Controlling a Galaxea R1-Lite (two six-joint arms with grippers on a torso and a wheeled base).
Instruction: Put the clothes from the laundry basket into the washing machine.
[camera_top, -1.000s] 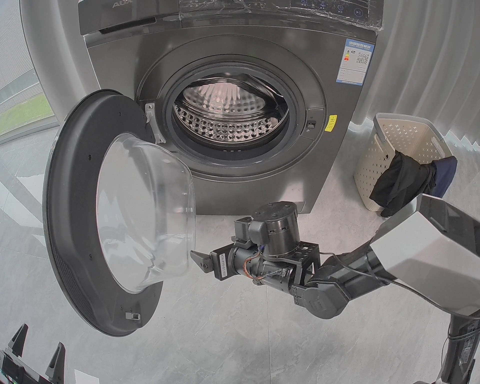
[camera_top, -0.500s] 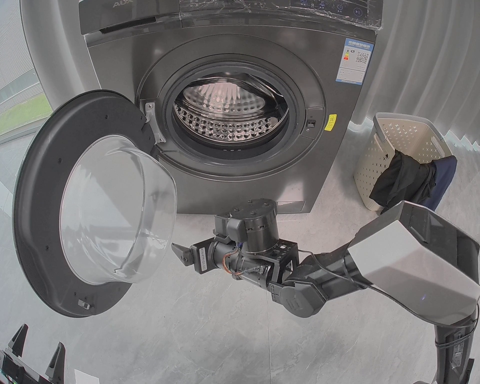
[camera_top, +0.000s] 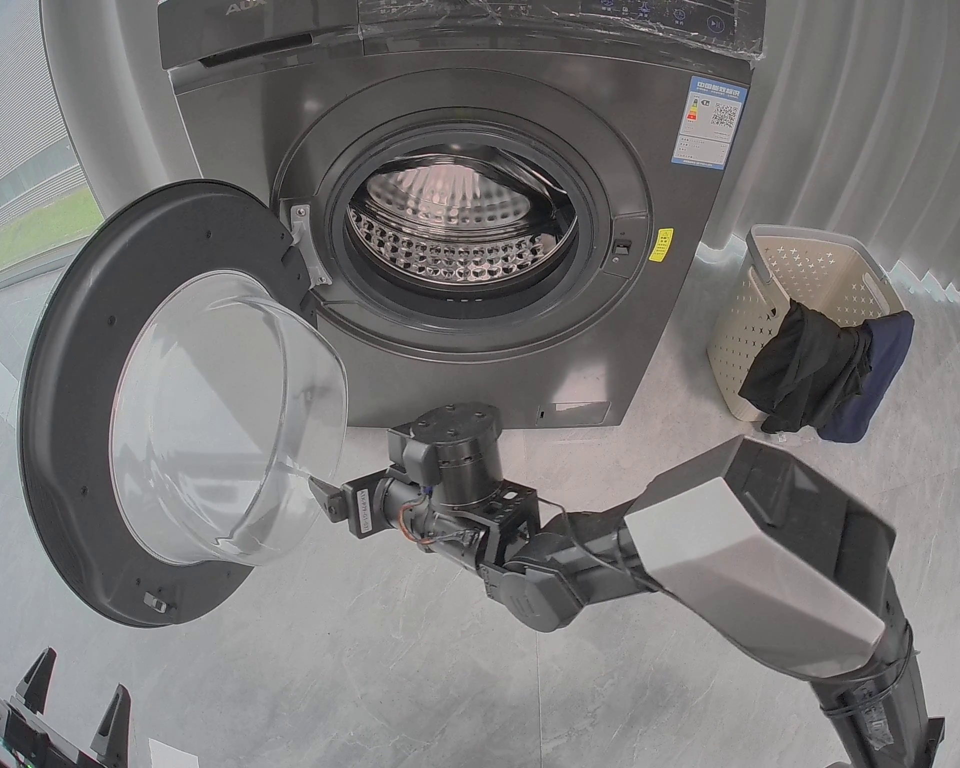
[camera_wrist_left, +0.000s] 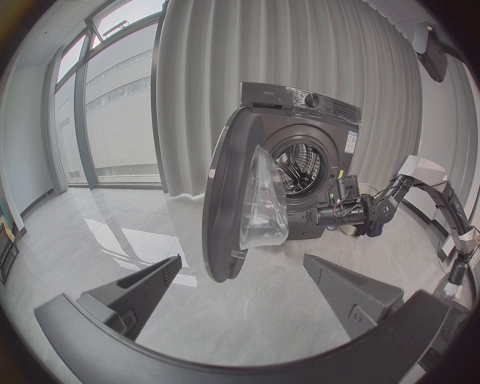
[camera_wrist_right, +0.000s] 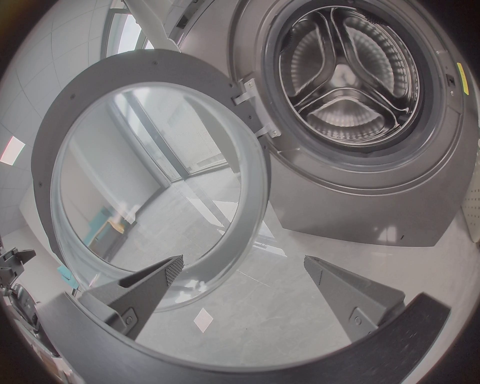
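The grey washing machine (camera_top: 470, 370) stands with its round door (camera_top: 90, 380) swung wide to the left, and its steel drum (camera_top: 460, 225) holds no clothes. A cream laundry basket (camera_top: 800, 270) sits on the floor to the machine's right, with a black garment (camera_top: 810, 365) and a navy one (camera_top: 885, 365) draped over its front rim. My right gripper (camera_top: 322, 497) reaches across low in front of the machine, open and empty, its tips at the door's glass bowl (camera_top: 230, 420). In the right wrist view this gripper (camera_wrist_right: 242, 262) faces the door (camera_wrist_right: 150, 175). My left gripper (camera_wrist_left: 242, 260) is open and empty, low at the near left.
Pale curtains (camera_top: 860, 110) hang behind the machine and the basket. A window (camera_top: 40, 200) lies to the left. Bare grey tiled floor (camera_top: 400, 680) stretches in front of the machine and between my arms.
The door has swung further open to the left. My right gripper has moved left with it, staying at the glass bowl. The left gripper has kept still.
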